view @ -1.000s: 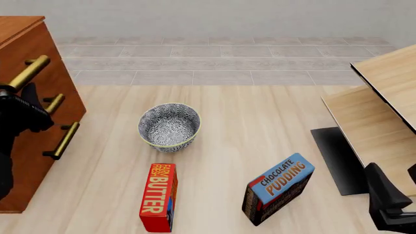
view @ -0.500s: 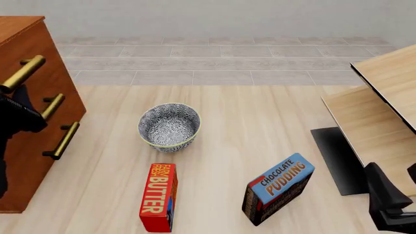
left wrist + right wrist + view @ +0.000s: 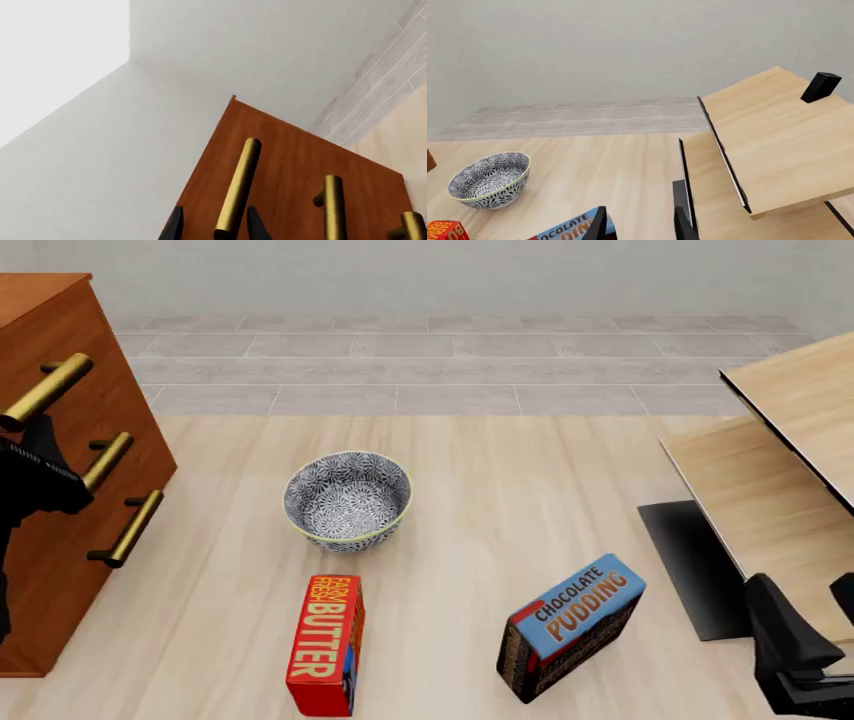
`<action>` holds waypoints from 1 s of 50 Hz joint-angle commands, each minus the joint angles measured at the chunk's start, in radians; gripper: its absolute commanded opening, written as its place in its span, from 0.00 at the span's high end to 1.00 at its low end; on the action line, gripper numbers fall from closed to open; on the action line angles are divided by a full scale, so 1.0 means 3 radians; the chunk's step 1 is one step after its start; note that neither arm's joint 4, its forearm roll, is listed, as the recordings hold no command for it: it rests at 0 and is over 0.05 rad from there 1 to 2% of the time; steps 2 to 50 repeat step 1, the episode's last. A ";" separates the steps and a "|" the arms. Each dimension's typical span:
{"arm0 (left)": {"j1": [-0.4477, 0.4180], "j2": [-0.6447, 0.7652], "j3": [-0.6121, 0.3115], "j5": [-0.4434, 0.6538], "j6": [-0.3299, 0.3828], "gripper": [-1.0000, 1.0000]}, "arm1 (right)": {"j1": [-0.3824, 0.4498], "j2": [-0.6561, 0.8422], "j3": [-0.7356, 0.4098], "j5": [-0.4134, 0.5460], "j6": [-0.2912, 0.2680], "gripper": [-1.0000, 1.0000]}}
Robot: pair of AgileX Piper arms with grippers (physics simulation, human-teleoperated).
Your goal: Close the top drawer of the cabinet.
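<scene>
1 left claw (image 3: 212,229), fingers apart, still straddles the top drawer (image 3: 60,380) handle.

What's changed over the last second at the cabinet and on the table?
The top drawer slid into the cabinet; its handle moved back left, the left gripper following. The bowl, butter box, pudding box and right gripper stayed put.

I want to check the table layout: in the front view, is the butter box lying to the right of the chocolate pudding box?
No, the butter box lies to the left of the chocolate pudding box, below the patterned bowl.
</scene>
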 commanded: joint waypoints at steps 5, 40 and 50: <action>-0.0040 -0.0345 0.0536 -0.0054 -0.0513 0.00 | 0.0082 0.0187 0.0002 -0.0196 0.0186 0.00; -0.0040 -0.0345 0.0536 -0.0054 -0.0513 0.00 | 0.0082 0.0187 0.0002 -0.0196 0.0186 0.00; -0.0040 -0.0345 0.0536 -0.0054 -0.0513 0.00 | 0.0082 0.0187 0.0002 -0.0196 0.0186 0.00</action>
